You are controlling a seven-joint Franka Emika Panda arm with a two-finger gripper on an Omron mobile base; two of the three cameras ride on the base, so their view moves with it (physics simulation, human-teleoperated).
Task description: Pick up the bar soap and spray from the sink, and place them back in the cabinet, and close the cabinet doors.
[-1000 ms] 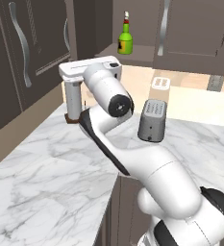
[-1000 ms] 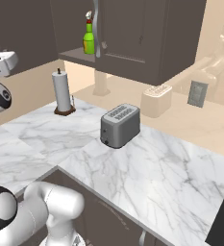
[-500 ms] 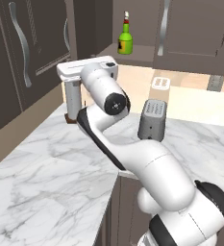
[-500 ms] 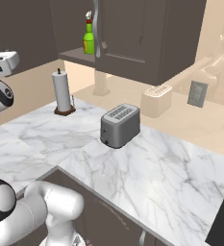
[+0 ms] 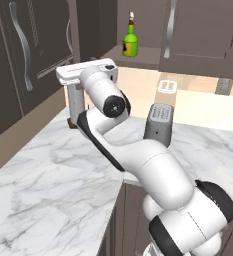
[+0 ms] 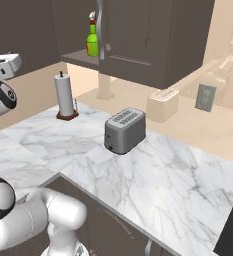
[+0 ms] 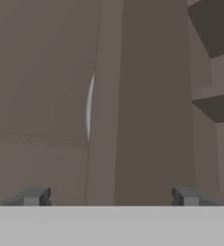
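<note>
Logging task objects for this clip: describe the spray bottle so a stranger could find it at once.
Look at the dark brown wall cabinet above the marble counter. On its open shelf stands the spray, a small green bottle with a yellow label and red-and-white nozzle, the only coloured thing there.

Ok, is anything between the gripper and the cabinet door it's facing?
Nothing visible does. In the hand view the open gripper looks straight at the dark cabinet door and its curved silver handle, with no object in the space between them.
</note>
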